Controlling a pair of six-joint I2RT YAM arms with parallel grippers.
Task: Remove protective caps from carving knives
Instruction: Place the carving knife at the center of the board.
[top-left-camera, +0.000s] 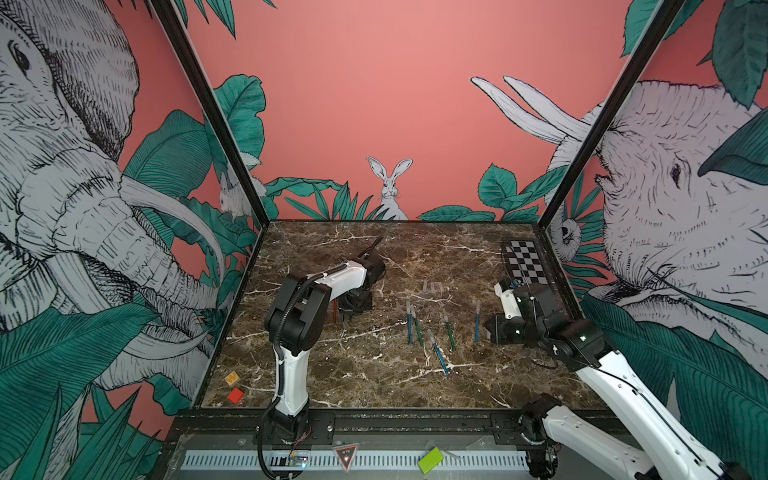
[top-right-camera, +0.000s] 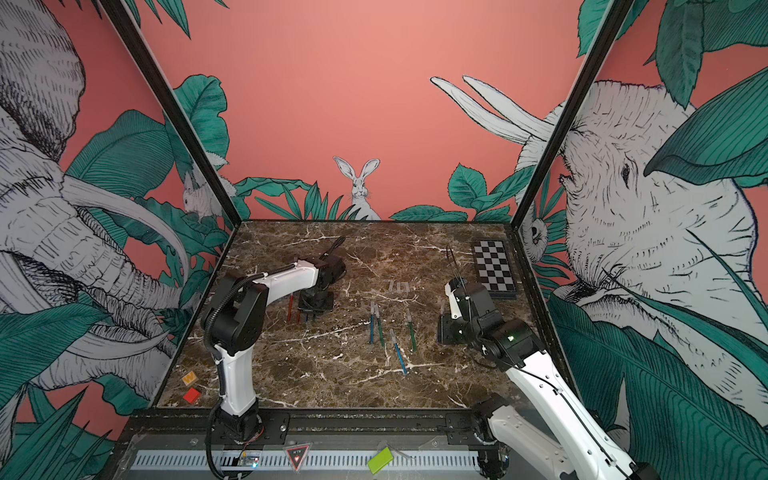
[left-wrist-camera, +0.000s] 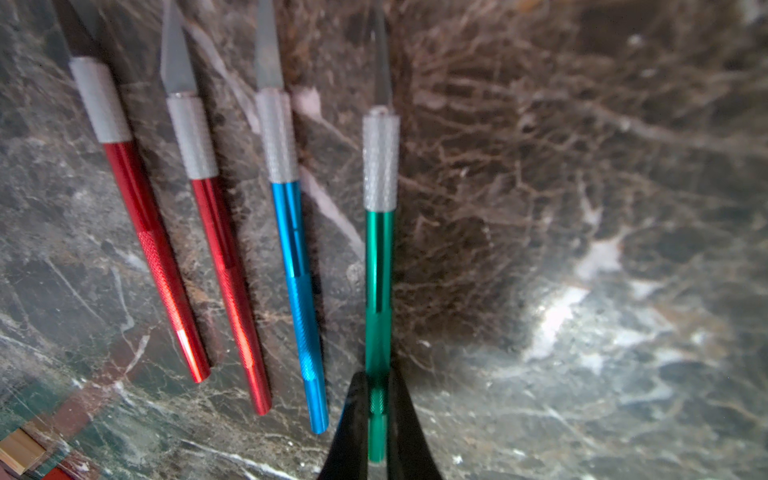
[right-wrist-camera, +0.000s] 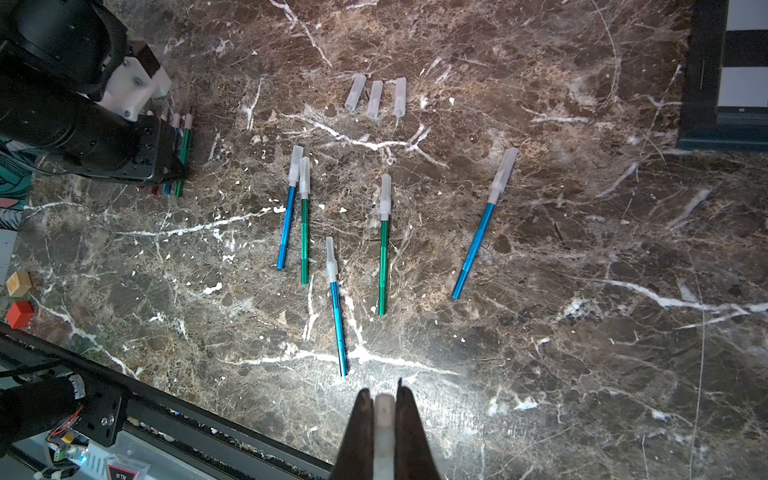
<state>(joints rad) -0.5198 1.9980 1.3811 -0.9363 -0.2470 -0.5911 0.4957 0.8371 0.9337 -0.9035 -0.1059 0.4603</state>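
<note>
Looking through your left wrist view, the left fingers (left-wrist-camera: 358, 405) are clamped on the rear end of a green knife (left-wrist-camera: 379, 257), beside a blue knife (left-wrist-camera: 297, 266) and two red knives (left-wrist-camera: 158, 257), all bare-bladed. Your right wrist view has the right fingers (right-wrist-camera: 365, 419) pinched on a clear cap (right-wrist-camera: 383, 419); five capped knives (right-wrist-camera: 384, 249) and three loose caps (right-wrist-camera: 375, 99) lie beyond them on the marble table (right-wrist-camera: 582, 332). Both top views show jungle-print walls (top-left-camera: 415, 104) around it.

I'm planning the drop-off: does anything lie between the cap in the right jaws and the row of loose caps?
Yes. Five capped knives lie flat on the marble between the held cap and the three loose caps, a green one directly in line. Carrying it high should clear them.
</note>
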